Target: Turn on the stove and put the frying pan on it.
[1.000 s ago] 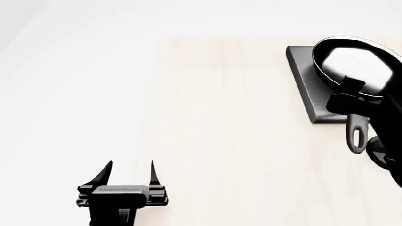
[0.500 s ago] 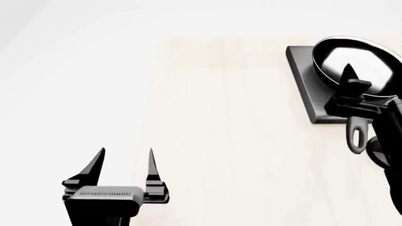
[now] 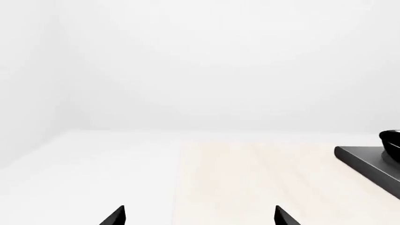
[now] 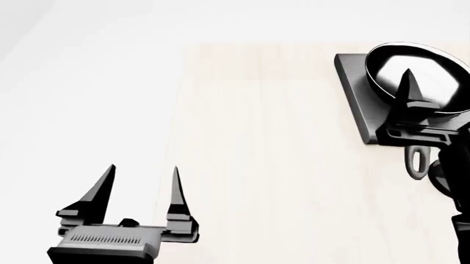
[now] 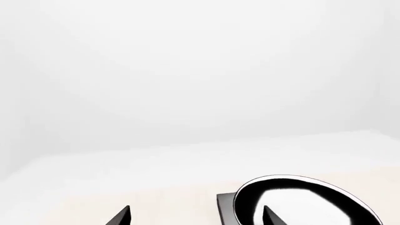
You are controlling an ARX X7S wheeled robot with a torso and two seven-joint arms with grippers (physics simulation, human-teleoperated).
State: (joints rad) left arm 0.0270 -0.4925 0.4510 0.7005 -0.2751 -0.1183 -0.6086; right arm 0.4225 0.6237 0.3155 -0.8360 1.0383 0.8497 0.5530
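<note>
The frying pan (image 4: 415, 69) is round and glossy black with a bright, mirror-like inside; it sits on the stove (image 4: 360, 104), a flat dark grey slab lying on the pale wood table (image 4: 279, 165). The pan's long black handle runs off the slab's near edge and ends in a loop hole.

Your right hand (image 4: 433, 96) hangs over the handle with its fingers spread, released, gripping nothing. Your left hand (image 4: 140, 184) stands well apart from the stove, also released and empty.

The head view alone shows the handle and loop. The left wrist view catches only a corner of the slab and a sliver of pan rim. The right wrist view shows the pan's shiny bowl between its fingertips (image 5: 122, 216).

Against the frame one second earlier, your right hand has lifted; your left hand has risen toward the camera. The pan has not shifted.
</note>
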